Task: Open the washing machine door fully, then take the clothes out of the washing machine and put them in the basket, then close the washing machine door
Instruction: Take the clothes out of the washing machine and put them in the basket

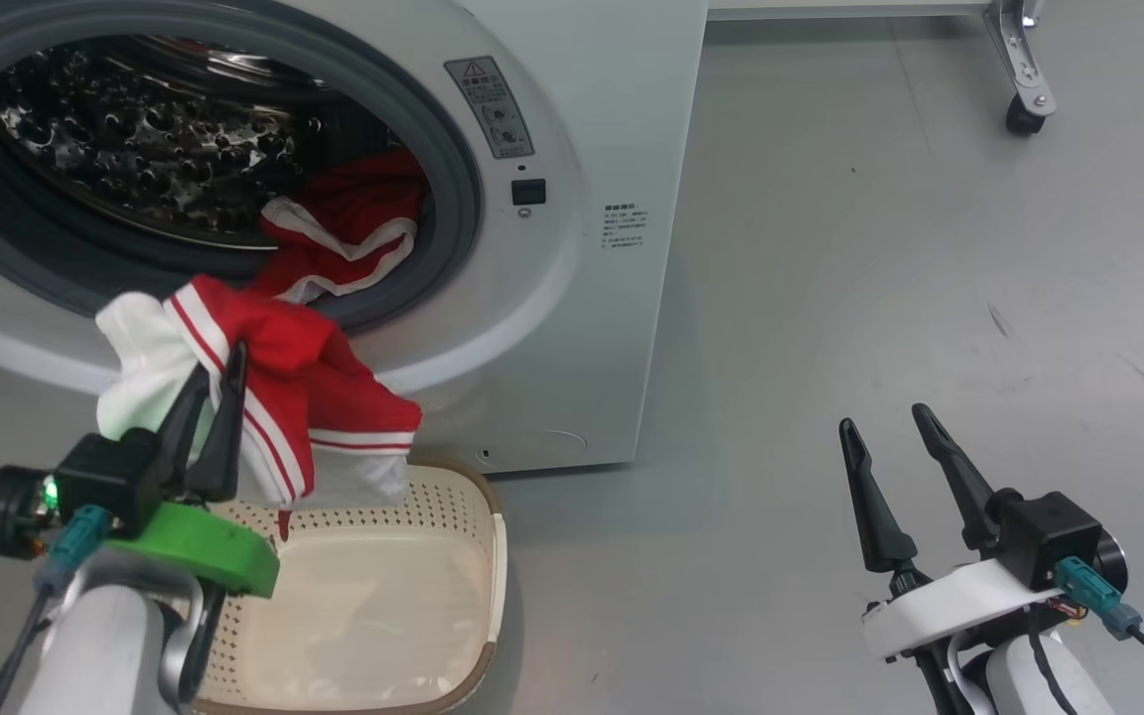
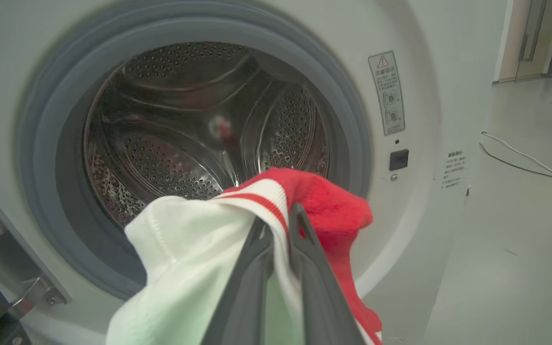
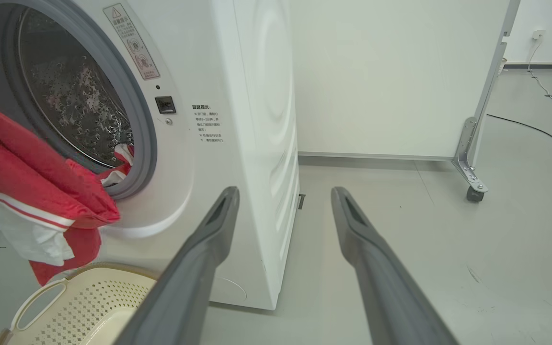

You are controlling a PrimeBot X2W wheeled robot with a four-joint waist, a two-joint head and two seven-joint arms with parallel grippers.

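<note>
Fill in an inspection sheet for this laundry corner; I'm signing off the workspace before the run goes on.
Surface: grey floor, a few scuffs.
Job's things: washing machine open; red-and-white garment hanging above the basket; red garment in the drum mouth.
Clutter: nothing seen.
Pincers: left pincer shut on the red-and-white garment; right pincer open, empty.
Cables: black cable lying on the floor.
Surroundings: white panel on castors.

The basket [image 1: 496, 566] sits before the washing machine [image 1: 602, 109], clothes [image 1: 299, 372] above it.
</note>
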